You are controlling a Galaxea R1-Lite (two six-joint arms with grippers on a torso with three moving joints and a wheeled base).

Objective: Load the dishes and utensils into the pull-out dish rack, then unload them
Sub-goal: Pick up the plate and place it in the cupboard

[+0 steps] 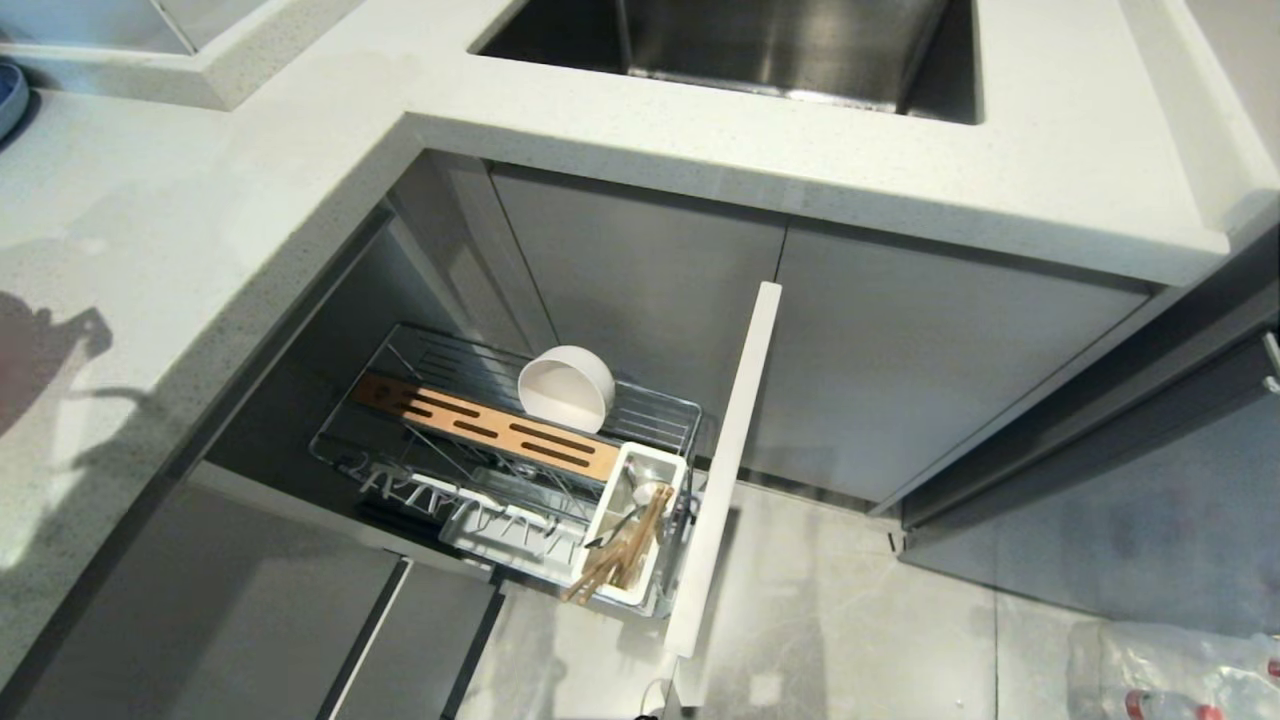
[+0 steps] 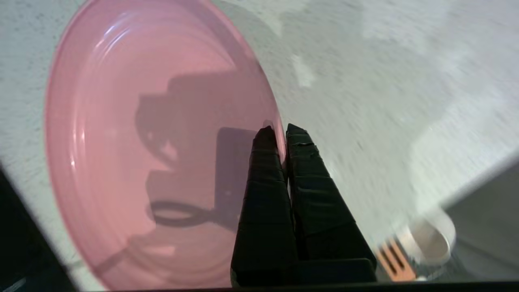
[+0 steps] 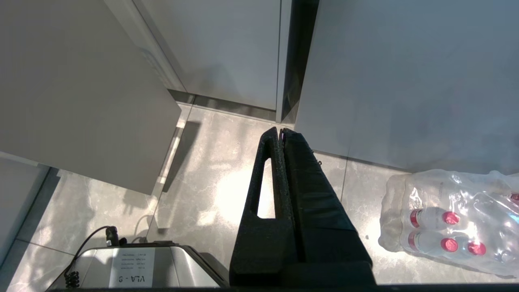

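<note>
In the left wrist view, my left gripper point(image 2: 282, 129) is shut on the rim of the large pale-pink plate point(image 2: 142, 142), one finger inside and one outside, over the speckled countertop point(image 2: 385, 81). Neither arm shows in the head view. The pull-out dish rack point(image 1: 655, 408) stands open below the counter. In it, the white bowl point(image 1: 566, 382) lies on its side behind the wooden insert point(image 1: 500, 430). Its white caddy point(image 1: 610, 596) holds the chopsticks point(image 1: 622, 558) and a grey spoon point(image 1: 618, 527). My right gripper point(image 3: 282, 130) hangs shut and empty over the floor.
The rack's tall pale front panel point(image 1: 725, 460) juts out over the floor. A steel sink point(image 1: 750, 45) is set in the counter behind. A blue-grey plate point(image 1: 8, 95) lies at the far left. A wrapped pack of water bottles point(image 3: 454, 223) lies on the floor at the right.
</note>
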